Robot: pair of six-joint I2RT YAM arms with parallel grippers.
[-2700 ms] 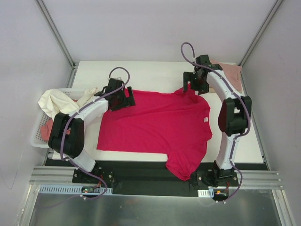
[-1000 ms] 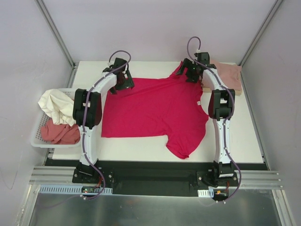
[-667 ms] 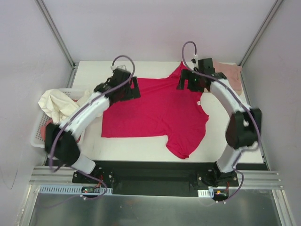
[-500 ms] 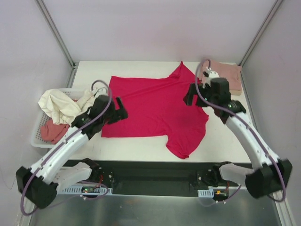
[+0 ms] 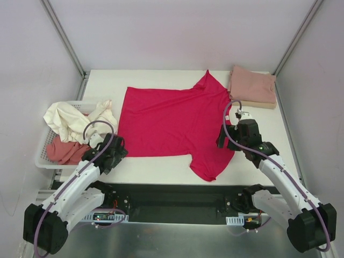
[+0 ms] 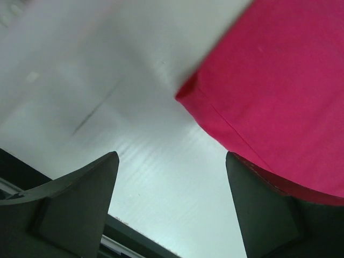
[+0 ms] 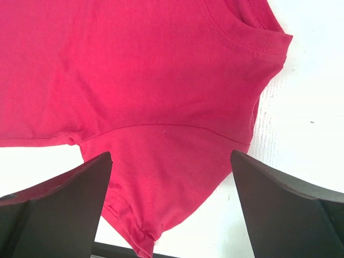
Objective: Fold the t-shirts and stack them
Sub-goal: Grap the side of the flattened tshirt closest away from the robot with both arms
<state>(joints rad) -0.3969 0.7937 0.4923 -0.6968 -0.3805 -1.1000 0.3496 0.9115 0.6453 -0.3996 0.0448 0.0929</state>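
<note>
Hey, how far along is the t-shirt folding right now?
Done: one pink shirt lies folded at the far right corner. In hand: the red t-shirt is spread flat, unfolded; the left gripper and right gripper hover over its edges, jaws open, holding nothing. Left: the cream shirt and salmon shirt heaped in the basket.

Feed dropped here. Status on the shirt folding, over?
Left gripper, right gripper open, empty. Red shirt spread flat, unfolded. Pink shirt folded, far right. Nothing in the way.

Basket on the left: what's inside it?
A crumpled cream shirt spilling over the rim of the basket, and a pink shirt bunched at its near end. Anything beneath them is covered.
</note>
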